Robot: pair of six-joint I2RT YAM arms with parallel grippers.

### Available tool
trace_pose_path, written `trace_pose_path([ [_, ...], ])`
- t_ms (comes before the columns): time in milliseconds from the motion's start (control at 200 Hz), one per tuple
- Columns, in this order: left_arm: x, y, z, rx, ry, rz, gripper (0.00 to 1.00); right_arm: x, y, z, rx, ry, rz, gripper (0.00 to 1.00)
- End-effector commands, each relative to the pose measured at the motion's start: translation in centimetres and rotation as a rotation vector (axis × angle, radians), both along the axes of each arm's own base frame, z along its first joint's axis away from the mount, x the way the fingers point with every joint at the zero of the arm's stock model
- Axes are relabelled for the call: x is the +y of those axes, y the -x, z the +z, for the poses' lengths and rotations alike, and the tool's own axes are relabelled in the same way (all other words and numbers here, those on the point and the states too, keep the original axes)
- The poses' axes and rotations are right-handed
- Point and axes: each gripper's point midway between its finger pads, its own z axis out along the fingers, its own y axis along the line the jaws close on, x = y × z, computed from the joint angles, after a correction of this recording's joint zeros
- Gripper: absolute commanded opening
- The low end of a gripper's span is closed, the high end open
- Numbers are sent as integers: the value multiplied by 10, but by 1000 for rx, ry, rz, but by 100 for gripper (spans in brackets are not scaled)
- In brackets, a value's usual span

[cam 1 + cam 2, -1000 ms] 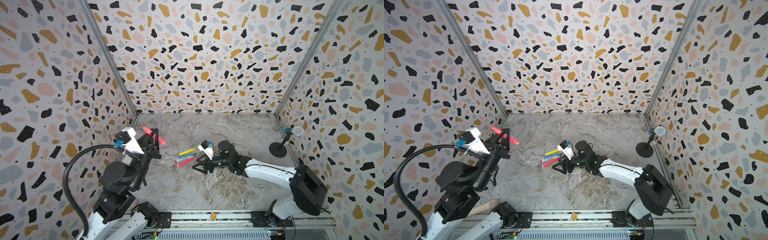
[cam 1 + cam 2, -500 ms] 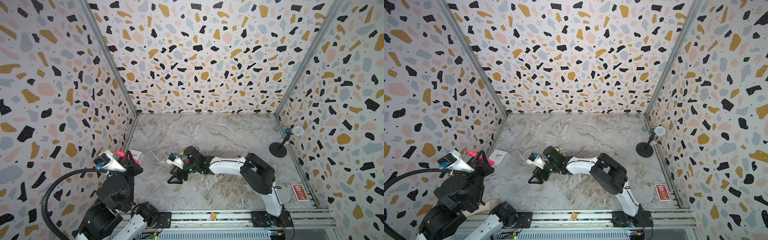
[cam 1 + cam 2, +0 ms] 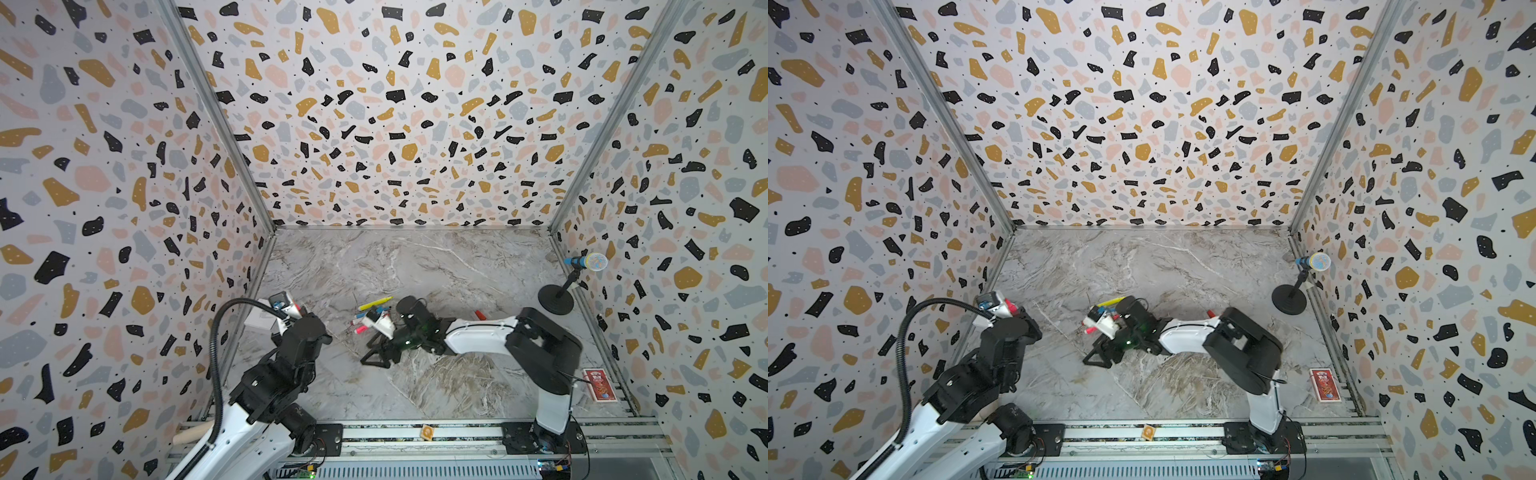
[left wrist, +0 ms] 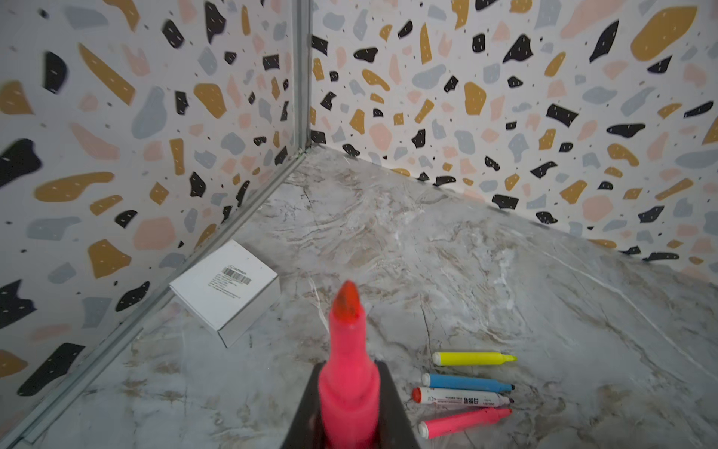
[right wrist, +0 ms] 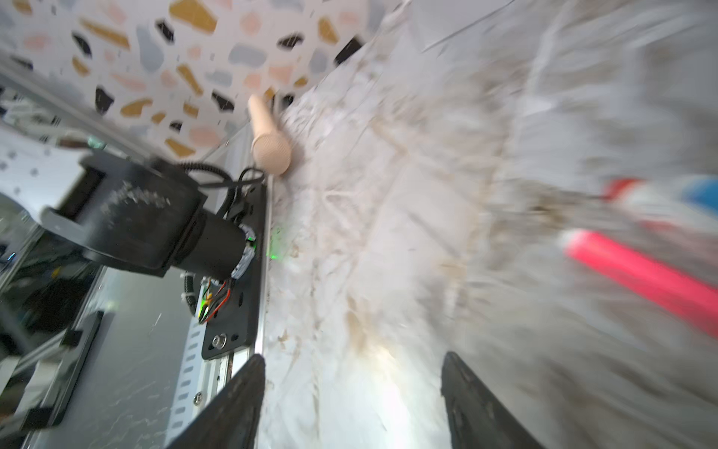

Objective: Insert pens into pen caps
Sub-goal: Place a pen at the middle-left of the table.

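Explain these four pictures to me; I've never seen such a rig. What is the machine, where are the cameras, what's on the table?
Two robot arms are mounted at the front of a marble table inside patterned walls. Two pictures look down from overhead; two come from cameras on the arms' wrists. The left hand is shut on a pink pen, tip bare. The right hand is open and empty, low over the table. Four more pens lie side by side: yellow pen, blue pen, white pen, second pink pen. A white box sits by the wall, a red cap lies beyond the right arm, a microphone stands at the side.
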Motion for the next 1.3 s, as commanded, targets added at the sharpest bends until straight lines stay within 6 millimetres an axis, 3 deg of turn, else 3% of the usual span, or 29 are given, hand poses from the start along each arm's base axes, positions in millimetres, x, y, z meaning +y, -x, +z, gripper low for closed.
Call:
trace_pose_path([
  [0, -33, -36, 7, -55, 106, -115, 0, -14, -13, 66, -118, -115, -73, 73],
  [105, -60, -69, -29, 70, 111, -212, 0, -31, -19, 75, -129, -115, -106, 73],
  [340, -79, -113, -87, 233, 80, -242, 0, -53, -25, 82, -135, -93, -138, 73],
  [786, -76, -127, -164, 429, 63, -250, 0, -56, -23, 82, -97, -87, -151, 73],
  [916, -69, -134, -173, 454, 26, -224, 0, -58, -19, 84, -98, -95, -151, 73],
  [1101, -59, -141, -165, 457, 1, -202, 0, -65, -16, 83, -109, -91, -153, 73],
  [1297, -46, -138, -173, 505, -39, -173, 0, -72, -17, 81, -114, -95, -161, 73],
])
